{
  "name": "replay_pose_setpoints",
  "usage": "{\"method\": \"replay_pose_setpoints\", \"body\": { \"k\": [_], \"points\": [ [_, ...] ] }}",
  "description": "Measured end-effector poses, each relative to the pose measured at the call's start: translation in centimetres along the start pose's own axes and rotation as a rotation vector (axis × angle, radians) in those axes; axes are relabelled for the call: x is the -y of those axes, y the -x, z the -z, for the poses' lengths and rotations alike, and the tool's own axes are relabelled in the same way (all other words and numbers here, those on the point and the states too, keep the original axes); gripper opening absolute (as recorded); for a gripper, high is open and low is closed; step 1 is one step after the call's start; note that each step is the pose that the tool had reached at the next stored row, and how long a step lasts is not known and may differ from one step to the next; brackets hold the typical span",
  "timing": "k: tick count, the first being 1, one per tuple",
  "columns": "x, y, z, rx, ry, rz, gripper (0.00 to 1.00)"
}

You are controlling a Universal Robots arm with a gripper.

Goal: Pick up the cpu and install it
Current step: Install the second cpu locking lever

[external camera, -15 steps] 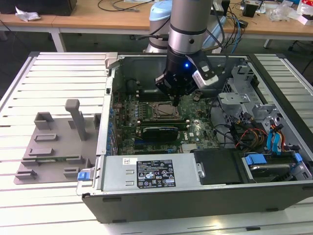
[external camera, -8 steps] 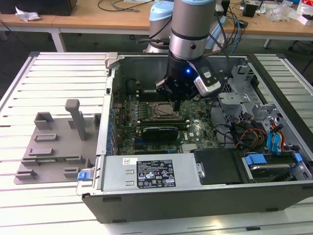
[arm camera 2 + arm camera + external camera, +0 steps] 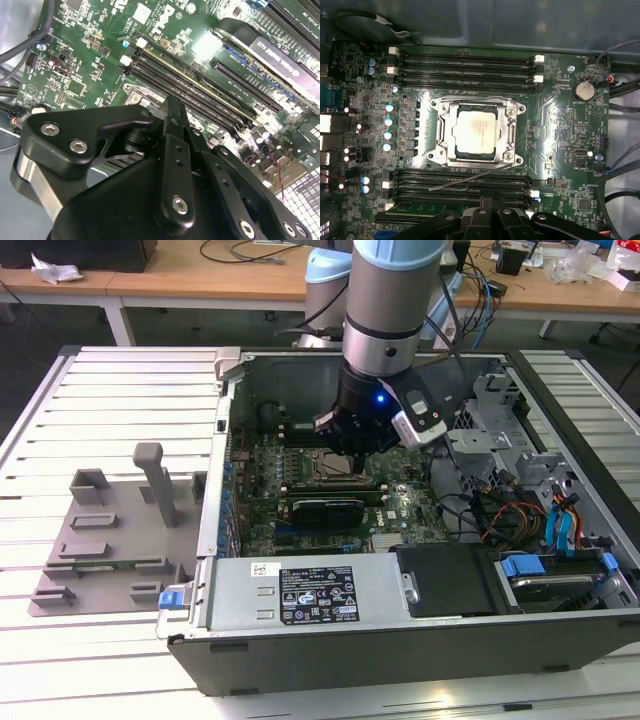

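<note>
The cpu (image 3: pixel 476 131), a pale silvery square, lies flat inside the metal socket frame (image 3: pixel 440 134) on the green motherboard (image 3: pixel 560 130) in the first wrist view. A thin metal lever (image 3: pixel 470 180) rests slanted just beside the frame. My black gripper (image 3: pixel 487 214) hangs above the board on the lever's side of the socket, apart from the cpu. In the exterior view the gripper (image 3: pixel 347 452) is down inside the open computer case (image 3: pixel 400 650), just over the socket (image 3: pixel 322 466). The second wrist view has the gripper (image 3: pixel 172 112) above the memory slots (image 3: pixel 200 95).
A grey fixture plate (image 3: pixel 110 540) with upright posts lies on the slatted table at the exterior view's left. Inside the case are a graphics card (image 3: pixel 325 508), a power supply (image 3: pixel 300 592), loose cables (image 3: pixel 480 515) and drive bays (image 3: pixel 560 570) at the right.
</note>
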State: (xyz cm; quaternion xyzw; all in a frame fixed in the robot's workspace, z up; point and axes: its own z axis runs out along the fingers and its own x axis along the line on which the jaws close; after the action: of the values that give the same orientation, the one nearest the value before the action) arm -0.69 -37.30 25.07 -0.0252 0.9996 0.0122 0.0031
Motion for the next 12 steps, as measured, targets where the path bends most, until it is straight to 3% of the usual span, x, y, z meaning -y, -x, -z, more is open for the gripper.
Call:
{"method": "replay_pose_setpoints", "body": {
  "k": [6,7,8,9,10,11,12],
  "points": [
    [0.01,-0.01,-0.53,0.0,0.0006,0.0,0.11],
    [0.01,-0.01,-0.59,0.0,0.0021,0.0,0.11],
    [0.01,-0.01,-0.61,0.0005,0.0098,0.0,0.11],
    [0.03,-0.03,-0.6,0.0015,0.0283,0.0,0.11],
    [0.09,-0.06,-0.61,0.0038,0.0753,0.0,0.11],
    [0.19,-0.09,-0.6,0.0056,0.111,-0.001,0.11],
    [0.28,-0.11,-0.6,0.0071,0.1402,-0.001,0.11]
  ]
}}
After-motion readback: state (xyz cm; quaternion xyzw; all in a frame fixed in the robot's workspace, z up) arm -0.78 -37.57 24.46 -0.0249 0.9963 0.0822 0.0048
